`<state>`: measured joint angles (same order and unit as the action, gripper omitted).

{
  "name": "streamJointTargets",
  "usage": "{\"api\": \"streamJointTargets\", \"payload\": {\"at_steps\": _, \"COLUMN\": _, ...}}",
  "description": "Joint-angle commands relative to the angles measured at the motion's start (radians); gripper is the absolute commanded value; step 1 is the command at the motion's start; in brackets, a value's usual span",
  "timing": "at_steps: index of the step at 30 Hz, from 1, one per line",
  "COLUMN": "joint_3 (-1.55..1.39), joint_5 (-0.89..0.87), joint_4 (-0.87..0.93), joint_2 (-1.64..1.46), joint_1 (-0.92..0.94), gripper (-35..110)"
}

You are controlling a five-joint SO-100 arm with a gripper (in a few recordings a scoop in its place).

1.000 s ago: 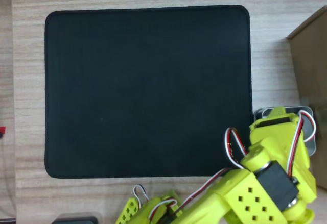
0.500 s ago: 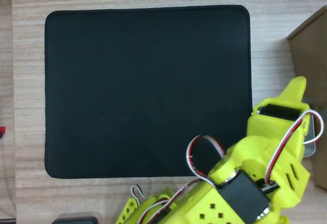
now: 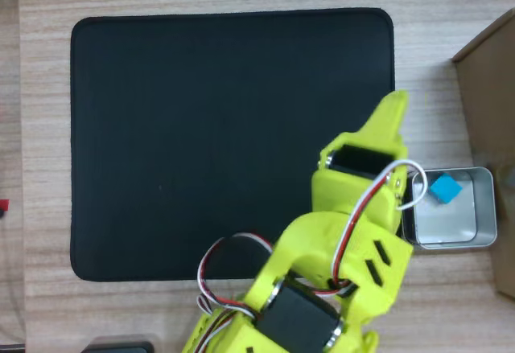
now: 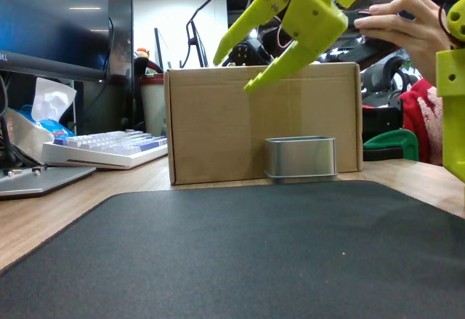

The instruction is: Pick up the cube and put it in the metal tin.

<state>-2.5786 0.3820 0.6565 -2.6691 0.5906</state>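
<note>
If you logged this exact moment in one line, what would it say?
cube: inside metal tin | gripper: open, empty, raised above black mat | cardboard box: behind tin

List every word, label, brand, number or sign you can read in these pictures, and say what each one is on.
No text can be read.
Cardboard box: plain face, no print visible.
Metal tin: bare shiny wall, no label.
Cube: plain blue faces.
Keyboard: key legends too small and blurred to read.
Gripper: plain yellow plastic, no marking.
</note>
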Motion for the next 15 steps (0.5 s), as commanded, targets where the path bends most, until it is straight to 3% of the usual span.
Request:
{"api": "streamJointTargets", "payload": {"at_steps": 1, "joint_3": -0.031, "joint_5": -0.026, "joint_4": -0.006, "joint_2": -0.040, "joint_1": -0.037, "gripper": 16}}
{"api": "streamJointTargets", "payload": {"at_steps": 15, "joint_3": -0.273, "joint_5": -0.227, "joint_4": -0.017, "joint_2": -0.331, "joint_1": -0.383, "gripper": 0}}
